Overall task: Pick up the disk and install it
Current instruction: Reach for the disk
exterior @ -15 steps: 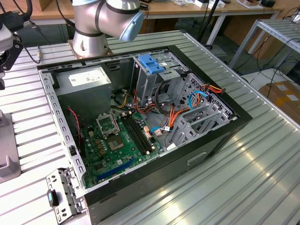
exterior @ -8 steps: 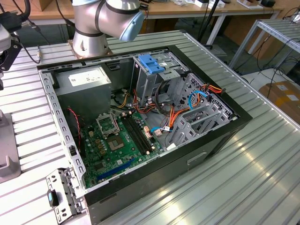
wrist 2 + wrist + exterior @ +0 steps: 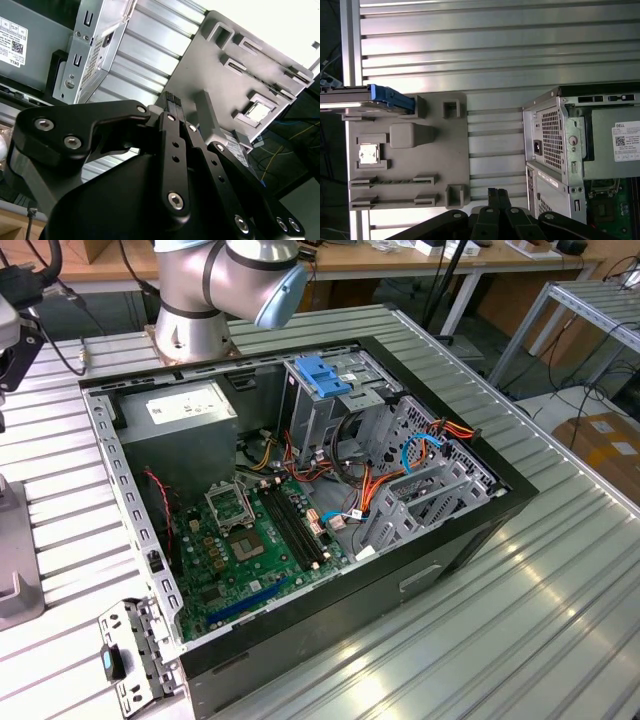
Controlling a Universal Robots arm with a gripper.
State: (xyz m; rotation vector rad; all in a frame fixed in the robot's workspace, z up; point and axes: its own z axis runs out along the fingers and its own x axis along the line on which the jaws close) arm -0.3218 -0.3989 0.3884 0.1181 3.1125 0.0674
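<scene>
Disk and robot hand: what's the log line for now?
disk: at edge of grey holder, untouched | hand: shut, empty, apart from disk

table (image 3: 560, 570): ribbed aluminium | desks (image 3: 380, 258): wooden, behind | cardboard box (image 3: 605, 445): on floor

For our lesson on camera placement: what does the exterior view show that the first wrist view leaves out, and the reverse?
The exterior view offers the blue bracket and the arm's base. The first wrist view offers instead the disk, edge-on at one end of a grey holder plate, and the shut gripper apart from it. Both share the computer case and the ribbed metal table.
</scene>
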